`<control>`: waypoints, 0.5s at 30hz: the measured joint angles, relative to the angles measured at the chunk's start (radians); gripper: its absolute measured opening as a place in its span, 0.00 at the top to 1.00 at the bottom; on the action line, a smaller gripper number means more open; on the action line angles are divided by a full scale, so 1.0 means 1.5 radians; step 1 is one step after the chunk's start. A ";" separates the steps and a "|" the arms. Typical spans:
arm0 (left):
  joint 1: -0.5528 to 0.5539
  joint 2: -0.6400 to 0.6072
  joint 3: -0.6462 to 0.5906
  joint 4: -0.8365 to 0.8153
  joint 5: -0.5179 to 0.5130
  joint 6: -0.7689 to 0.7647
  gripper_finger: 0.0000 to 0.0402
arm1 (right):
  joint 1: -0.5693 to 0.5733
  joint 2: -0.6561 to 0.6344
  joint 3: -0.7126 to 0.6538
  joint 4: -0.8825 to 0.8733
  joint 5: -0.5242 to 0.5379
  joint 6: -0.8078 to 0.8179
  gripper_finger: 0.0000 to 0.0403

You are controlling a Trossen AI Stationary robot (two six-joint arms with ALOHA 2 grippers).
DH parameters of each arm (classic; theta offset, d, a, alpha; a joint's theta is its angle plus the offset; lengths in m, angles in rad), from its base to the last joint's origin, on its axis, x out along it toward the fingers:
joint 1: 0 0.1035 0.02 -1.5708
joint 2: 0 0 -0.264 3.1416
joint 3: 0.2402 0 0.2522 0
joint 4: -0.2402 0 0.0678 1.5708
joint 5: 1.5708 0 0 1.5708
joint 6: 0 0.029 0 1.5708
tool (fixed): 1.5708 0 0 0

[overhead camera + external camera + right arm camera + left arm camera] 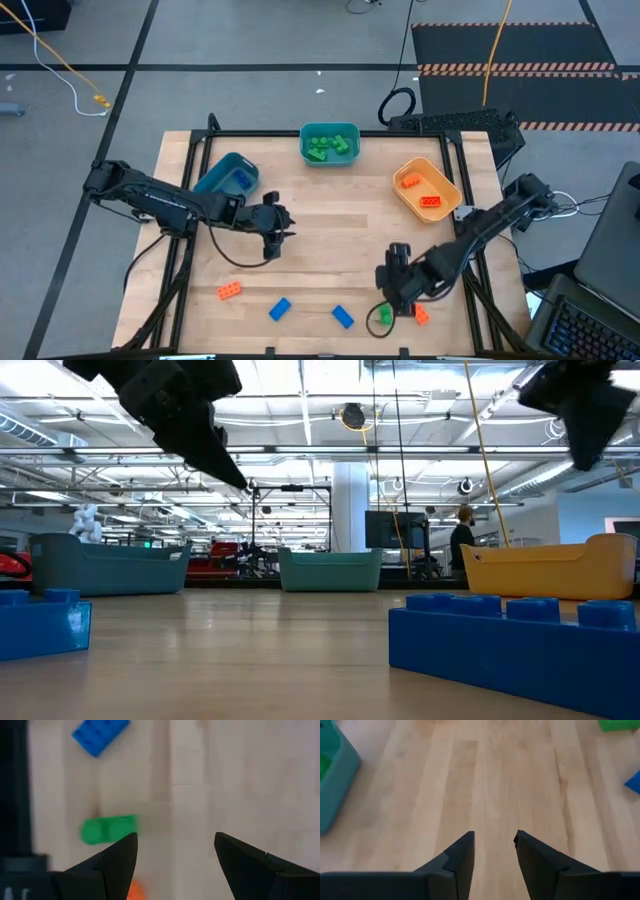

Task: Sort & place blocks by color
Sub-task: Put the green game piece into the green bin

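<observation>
While the left gripper [272, 240] hangs part-open and empty at frame centre-left, the right gripper [393, 295], part-open and empty, hovers beside the green block [383, 317] at lower right

I see a pale wood worktop [330, 240] with smooth satin grain; blocks [510, 640] glossy studded plastic; bins [427, 190] matt plastic.

In the right wrist view an orange block [134, 891] is largely hidden behind a finger [116, 865]; a green block [107, 829] is blurred.
</observation>
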 joint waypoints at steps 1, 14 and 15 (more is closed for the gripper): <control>0.000 0.000 0.006 -0.002 -0.010 0.016 0.64 | 0.005 0.011 0.008 -0.001 -0.009 0.024 0.36; 0.054 -0.001 0.040 0.140 -0.192 0.065 0.64 | 0.010 0.086 0.024 0.053 -0.257 0.527 0.36; 0.055 -0.001 0.040 0.129 -0.192 0.070 0.64 | 0.010 0.086 0.024 0.066 -0.262 0.575 0.36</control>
